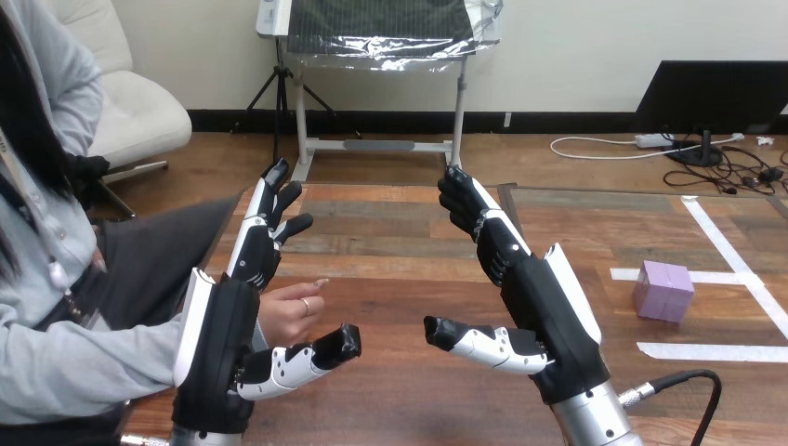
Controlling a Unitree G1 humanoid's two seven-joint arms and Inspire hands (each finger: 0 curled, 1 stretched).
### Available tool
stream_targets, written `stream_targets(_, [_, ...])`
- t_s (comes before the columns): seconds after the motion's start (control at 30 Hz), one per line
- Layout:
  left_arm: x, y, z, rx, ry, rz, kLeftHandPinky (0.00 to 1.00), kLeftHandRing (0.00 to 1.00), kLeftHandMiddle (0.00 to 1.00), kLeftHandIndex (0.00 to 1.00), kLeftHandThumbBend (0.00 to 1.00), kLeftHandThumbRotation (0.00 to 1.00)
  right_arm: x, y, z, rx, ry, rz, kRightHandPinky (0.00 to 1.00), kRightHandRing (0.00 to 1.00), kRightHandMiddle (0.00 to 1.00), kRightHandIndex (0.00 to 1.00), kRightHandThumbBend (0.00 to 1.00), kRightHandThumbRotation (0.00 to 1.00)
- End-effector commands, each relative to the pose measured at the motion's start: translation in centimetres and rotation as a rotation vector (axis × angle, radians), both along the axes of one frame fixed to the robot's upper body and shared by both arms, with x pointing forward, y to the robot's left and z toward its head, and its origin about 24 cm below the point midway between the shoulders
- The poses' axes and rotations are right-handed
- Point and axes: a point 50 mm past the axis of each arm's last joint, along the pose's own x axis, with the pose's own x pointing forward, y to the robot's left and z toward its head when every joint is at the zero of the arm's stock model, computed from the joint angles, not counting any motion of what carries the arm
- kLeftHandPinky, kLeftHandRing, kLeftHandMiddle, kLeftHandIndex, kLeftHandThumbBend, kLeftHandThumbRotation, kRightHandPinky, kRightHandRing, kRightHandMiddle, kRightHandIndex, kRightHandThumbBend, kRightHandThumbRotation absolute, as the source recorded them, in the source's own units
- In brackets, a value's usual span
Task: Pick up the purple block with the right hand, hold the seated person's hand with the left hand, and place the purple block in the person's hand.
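A purple block rests on the wooden table at the right, among strips of white tape. My right hand is raised over the table's middle, fingers straight and thumb spread, holding nothing, well left of the block. My left hand is raised at the left, open too, with its thumb pointing right. The person's hand is just right of my left palm, loosely curled, between my fingers and thumb. My left hand's fingers are not closed round it.
White tape lines mark the table's right part around the block. The person sits at the left side, their sleeve reaching along the table's left edge.
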Motion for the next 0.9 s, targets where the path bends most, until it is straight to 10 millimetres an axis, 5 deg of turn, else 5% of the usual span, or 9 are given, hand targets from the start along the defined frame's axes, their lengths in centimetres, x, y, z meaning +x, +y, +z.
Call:
stream_targets(0.0, [0.7,-0.3,1.5,-0.015,-0.076,-0.006,0.85,0.95,0.98,0.97,1.0,0.66,1.3,-0.5,1.8,0.002,-0.087,-0.019,0.96,0.95,0.95,0.96,1.0,0.54])
stream_targets(0.87, [0.8,-0.4,1.3,-0.027,-0.066,-0.007,0.85,0.94,0.98,0.96,1.0,0.67,4.9,-4.9,6.0,-0.15,-0.225,-0.16,0.86,0.9,0.92,0.93,1.0,0.56])
